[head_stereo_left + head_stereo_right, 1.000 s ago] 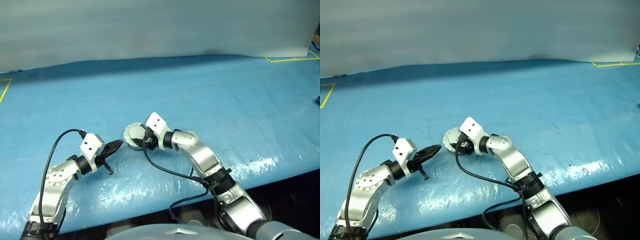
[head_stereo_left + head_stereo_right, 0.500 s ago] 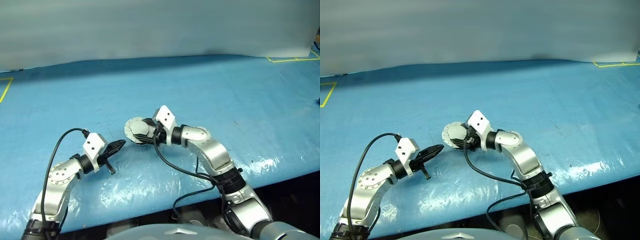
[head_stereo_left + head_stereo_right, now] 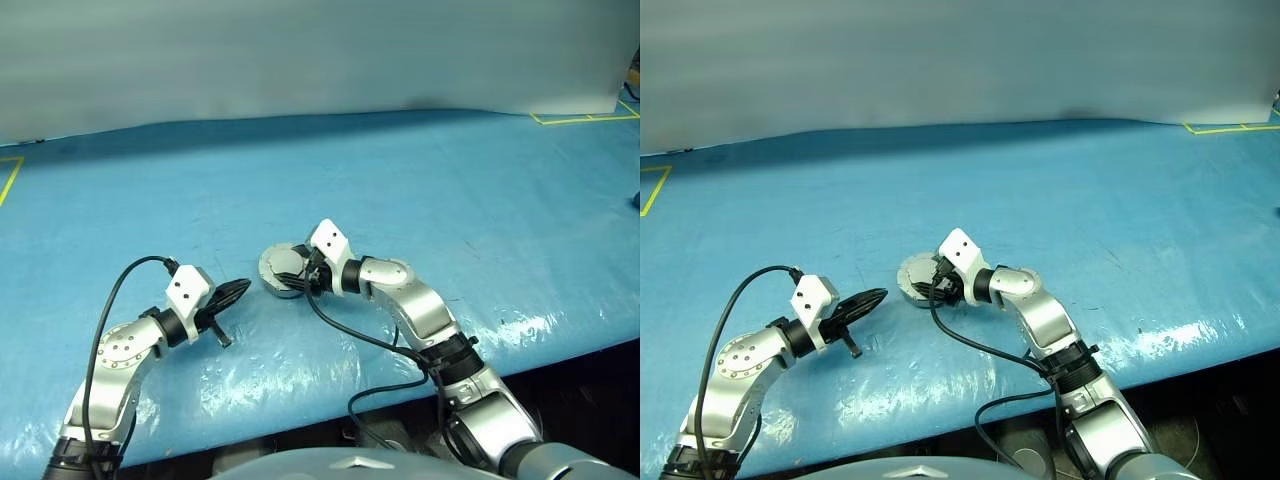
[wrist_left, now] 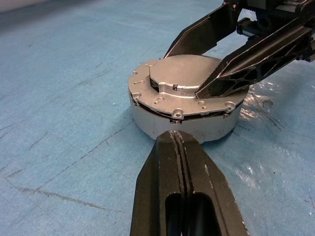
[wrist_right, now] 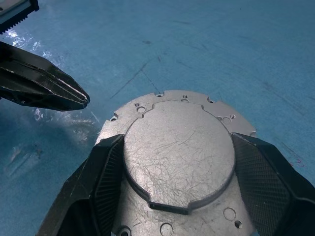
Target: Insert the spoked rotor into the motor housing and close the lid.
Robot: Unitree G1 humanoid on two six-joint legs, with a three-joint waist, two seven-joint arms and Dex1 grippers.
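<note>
Motor housing (image 4: 184, 125) sits flat on the blue table cover (image 3: 450, 190), a low round grey case, with the lid (image 5: 178, 150) lying down on top of it, plain face with its raised circle upward and fine scratches across it. A thin dark seam runs between lid and housing along the side facing my left wrist camera, and small screw holes ring the lid's flange. Rotor and windings: hidden under the lid, cannot tell. My right gripper (image 5: 178, 196) is at the housing, its two black fingers (image 5: 98, 182) spread wide, one on each side of the raised circle and low over the lid's flange; whether the pads actually press the metal I cannot tell. From the left wrist camera those same fingers reach in over the far edge of the housing, their tips above the lid. My left gripper (image 4: 178, 147) is just beside the housing on the side away from my right arm, its fingers pressed fully together, holding nothing, tip pointed at the housing wall and a little short of it. A black cable (image 3: 110, 300) loops from my left wrist, well away from the housing. Beyond the housing the cover runs to a grey wall (image 3: 300, 50).
</note>
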